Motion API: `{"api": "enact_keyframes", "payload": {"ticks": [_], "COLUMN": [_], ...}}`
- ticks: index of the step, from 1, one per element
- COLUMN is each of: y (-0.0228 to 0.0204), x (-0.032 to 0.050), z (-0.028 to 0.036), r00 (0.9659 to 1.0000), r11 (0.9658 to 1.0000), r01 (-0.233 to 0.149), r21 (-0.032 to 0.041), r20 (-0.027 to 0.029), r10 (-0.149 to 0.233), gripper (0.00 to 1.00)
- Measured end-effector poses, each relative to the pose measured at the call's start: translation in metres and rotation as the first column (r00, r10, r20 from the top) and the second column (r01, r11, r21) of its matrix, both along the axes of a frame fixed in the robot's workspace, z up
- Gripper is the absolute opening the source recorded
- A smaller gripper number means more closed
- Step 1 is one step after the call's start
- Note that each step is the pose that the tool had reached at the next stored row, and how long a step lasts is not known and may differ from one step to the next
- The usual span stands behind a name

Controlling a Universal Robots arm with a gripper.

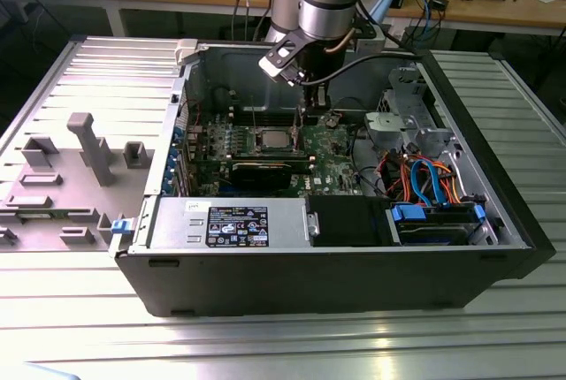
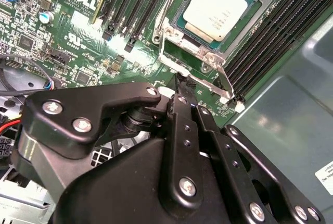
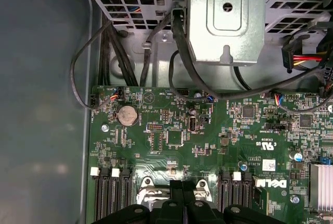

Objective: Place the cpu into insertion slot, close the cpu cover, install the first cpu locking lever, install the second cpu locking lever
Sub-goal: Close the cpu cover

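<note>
I saw the gripper low over the green board, its jaws clenched together with nothing I could make out between them, tips just beside a corner of the insertion slot. The cpu lay seated in that slot, silver top up.

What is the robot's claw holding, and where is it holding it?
Cannot tell. The gripper sits at the cpu cover's edge; any grip there is hidden.

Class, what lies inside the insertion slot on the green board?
The cpu lies inside the insertion slot, its silver top showing. Whatever is beneath it is covered.
</note>
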State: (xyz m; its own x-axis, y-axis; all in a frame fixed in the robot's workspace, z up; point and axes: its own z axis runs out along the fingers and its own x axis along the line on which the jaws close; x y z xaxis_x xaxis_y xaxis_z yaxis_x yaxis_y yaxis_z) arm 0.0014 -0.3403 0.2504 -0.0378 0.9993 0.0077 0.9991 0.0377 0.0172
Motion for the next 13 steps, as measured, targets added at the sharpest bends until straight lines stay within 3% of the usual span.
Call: {"api": "enact_keyframes", "payload": {"ticks": [8, 13], "y": [0.0, 0.0], "x": [-0.013, -0.0134], "z": [0.0, 0.0], "r00": [1.0, 1.0], "r11": [1.0, 1.0], "r01": [0.0, 0.0], "r21": [-0.0001, 0.0], "r20": [0.0, 0.0], "r10": [0.0, 0.0], "gripper": [0.11, 0.11]}}
